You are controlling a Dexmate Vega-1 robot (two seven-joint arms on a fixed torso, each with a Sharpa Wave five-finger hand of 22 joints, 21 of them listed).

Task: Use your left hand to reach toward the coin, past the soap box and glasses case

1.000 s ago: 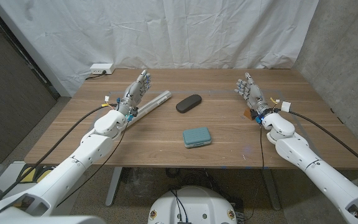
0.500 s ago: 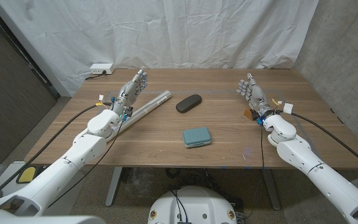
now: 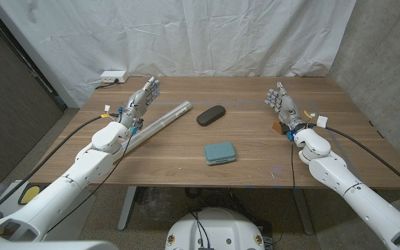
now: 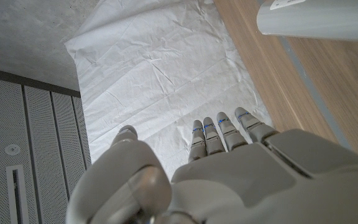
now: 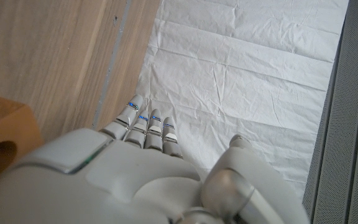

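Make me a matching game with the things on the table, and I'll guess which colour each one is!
Things:
1. oval glasses case
2. rectangular soap box
3. long round bar
4. small wooden block with a hole

Colours:
A. teal
B. brown
C. black
D. silver-grey

Pairs: 1-C, 2-A, 3-D, 4-B
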